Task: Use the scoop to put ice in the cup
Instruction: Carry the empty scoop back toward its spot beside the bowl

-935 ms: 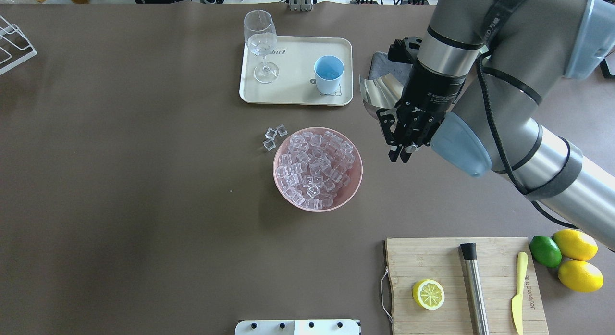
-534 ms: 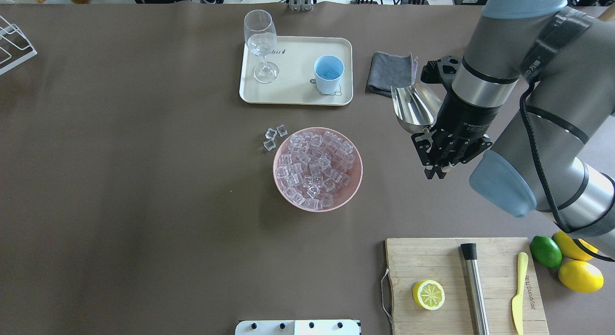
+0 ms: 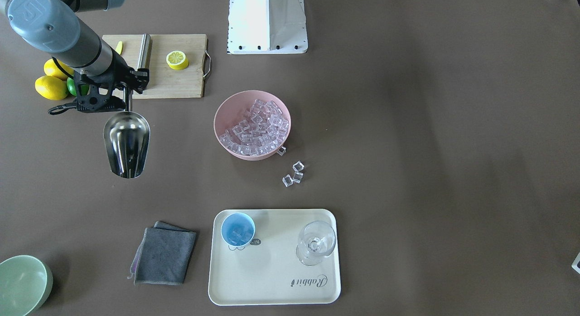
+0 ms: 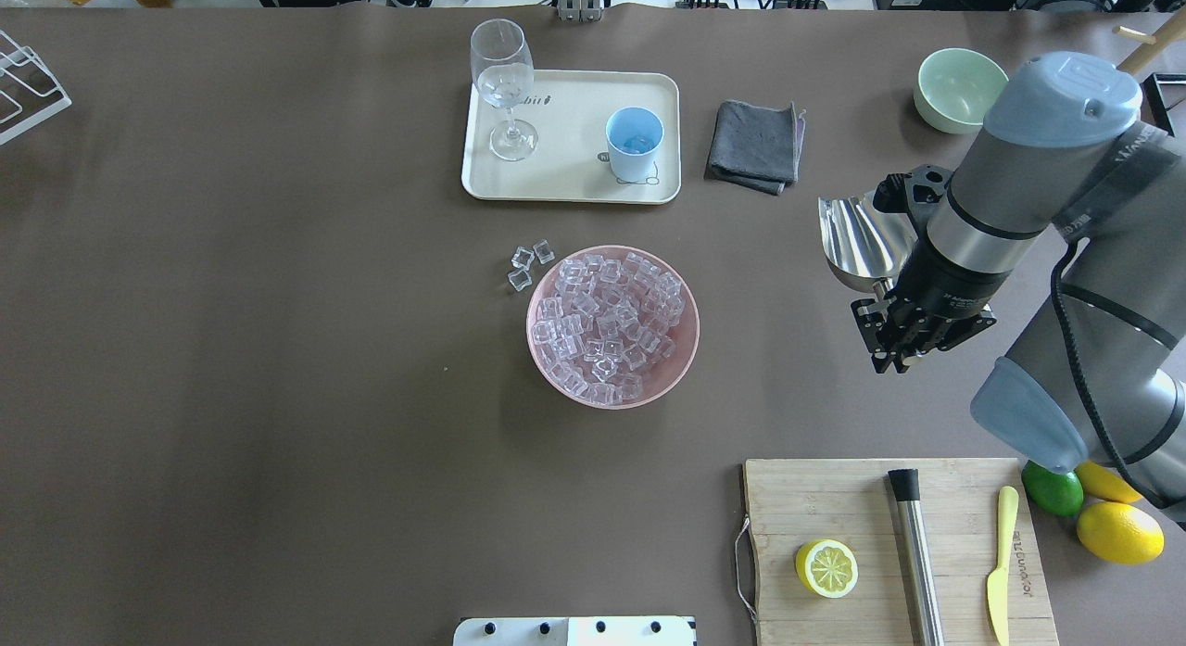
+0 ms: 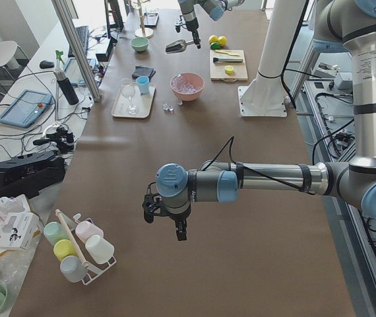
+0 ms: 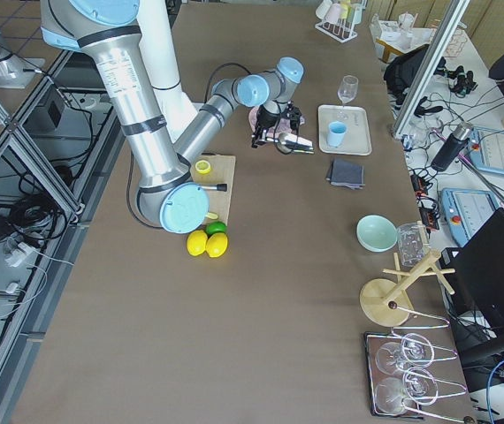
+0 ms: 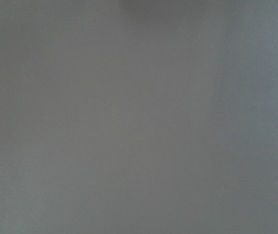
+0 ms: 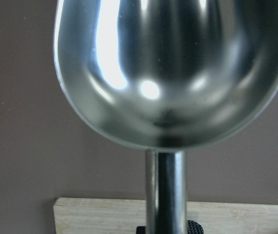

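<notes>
A: Seen from the pink bowl [image 3: 229, 108], where is everything?
B: The right gripper [image 3: 126, 93], fingers clamped on the handle, holds the empty scoop [image 3: 127, 143] well apart from it; the cup [image 4: 633, 167] stands near; ice [image 3: 256, 130] fills the bowl.
A: Risk?
B: A steep dig could push cubes over the rim. The left gripper [image 5: 168, 224]: I cannot tell its fingers

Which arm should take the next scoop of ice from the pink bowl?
Right. The right gripper holds the scoop, empty, a short way off the pink bowl of ice. The left gripper hangs far from both the bowl and the scoop, and shows only in the left side view.
</notes>
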